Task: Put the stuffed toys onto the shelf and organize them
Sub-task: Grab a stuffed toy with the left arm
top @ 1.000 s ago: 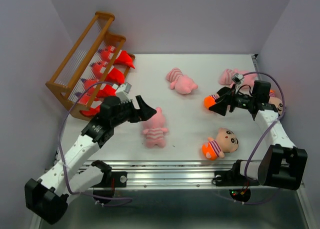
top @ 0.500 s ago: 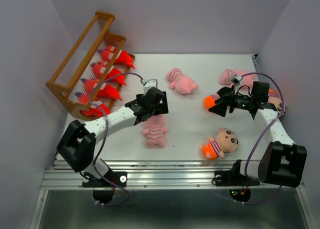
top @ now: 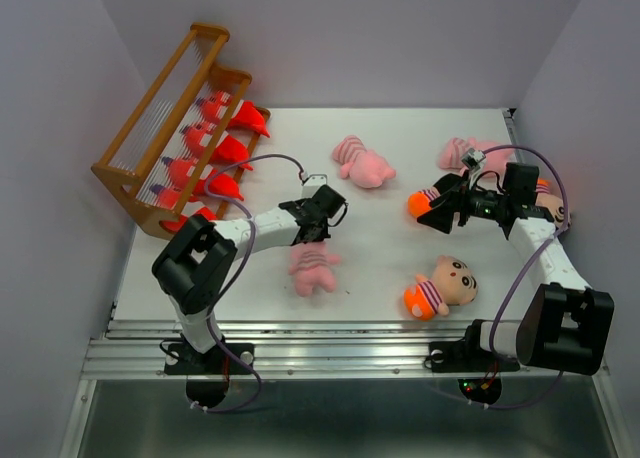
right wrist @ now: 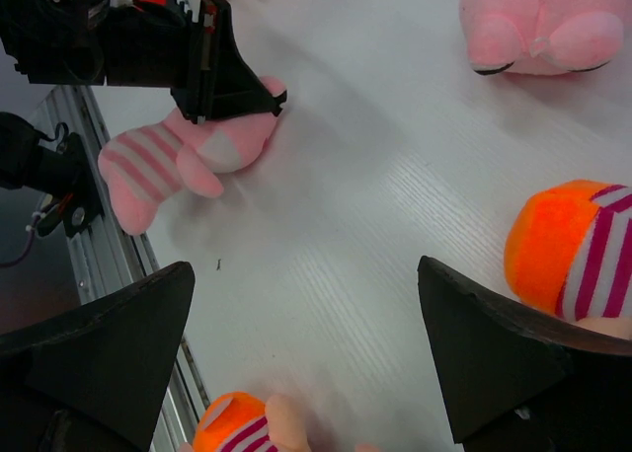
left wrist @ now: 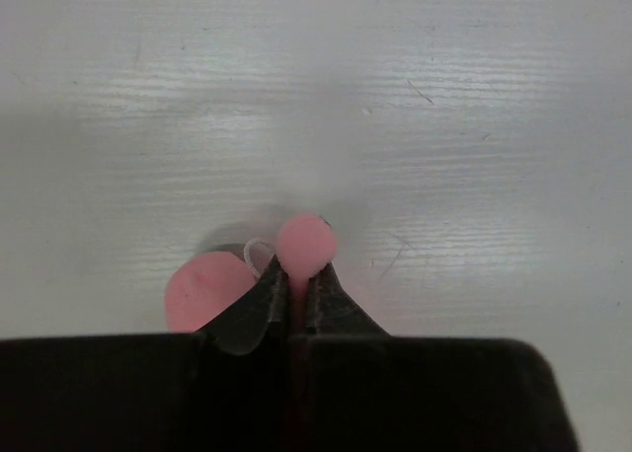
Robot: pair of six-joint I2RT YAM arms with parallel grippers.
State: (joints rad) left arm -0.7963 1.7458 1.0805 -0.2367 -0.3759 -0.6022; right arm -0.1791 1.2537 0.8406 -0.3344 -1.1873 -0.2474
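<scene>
My left gripper (top: 318, 230) is shut on the top of a pink striped pig (top: 313, 266) lying at mid-table. In the left wrist view the jaws (left wrist: 296, 274) pinch a pink nub of the pig (left wrist: 306, 240). The right wrist view shows that same pig (right wrist: 178, 161) under the left gripper (right wrist: 232, 77). My right gripper (top: 437, 210) hangs open and empty, well above the table beside a boy doll's orange bottom (top: 420, 202); the jaws (right wrist: 306, 343) stand wide. The brown shelf (top: 165, 118) at the left holds several red monsters (top: 215, 143).
A second pig (top: 362, 161) lies at the back middle and a third (top: 462, 154) behind the right arm. Another boy doll (top: 440, 286) lies near the front right. The side walls stand close, and a metal rail (top: 330, 338) runs along the front edge.
My left arm came down to the pig, and its jaws closed on the pig's top. The right arm has not moved.
</scene>
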